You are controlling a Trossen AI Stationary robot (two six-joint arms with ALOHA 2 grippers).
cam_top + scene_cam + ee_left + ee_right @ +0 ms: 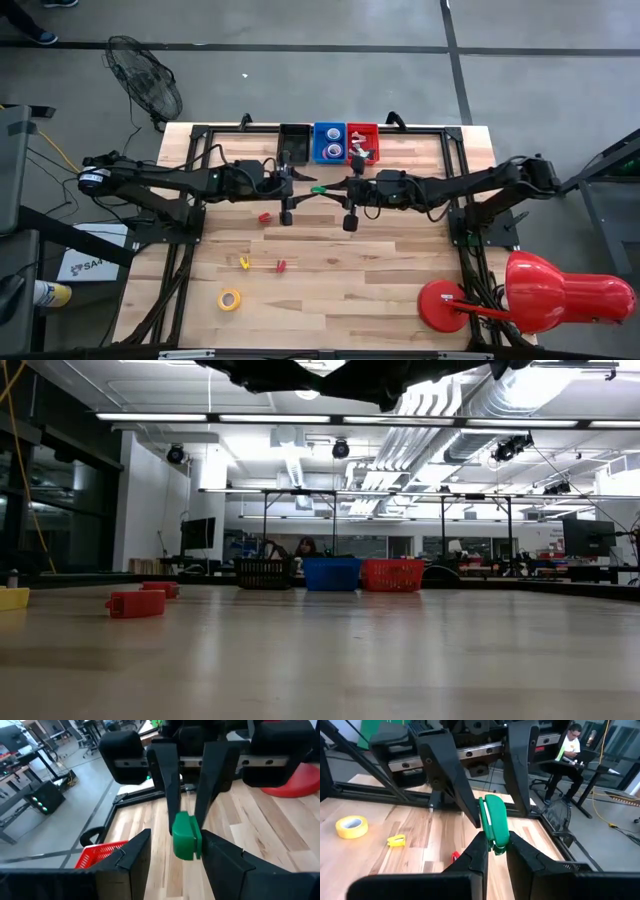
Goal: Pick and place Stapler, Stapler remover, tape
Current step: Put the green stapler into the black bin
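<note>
A small green stapler (318, 188) hangs high over the table's middle, between my two grippers, which face each other. My right gripper (337, 188) (496, 847) is shut on it. My left gripper (300, 187) (175, 837) stands open with a finger on either side of the green stapler (186, 836). A yellow tape roll (230, 298) lies flat near the front left. Two small red pieces (264, 215) (281, 266) and a yellow one (244, 263) lie on the wood. My right gripper pinches the green stapler's narrow end (495, 840) between its two fingers, coming level from the table's right. The stapler is lifted clear of the table. My left gripper has one finger (220, 855) close against the stapler's side; whether it touches I cannot tell. A gap shows at the other finger.
A black bin (295, 140), a blue bin (330, 142) and a red bin (362, 142) stand in a row at the far edge. A large red object (560, 290) on a round base sits at the front right. Black frame bars run along the table's sides.
</note>
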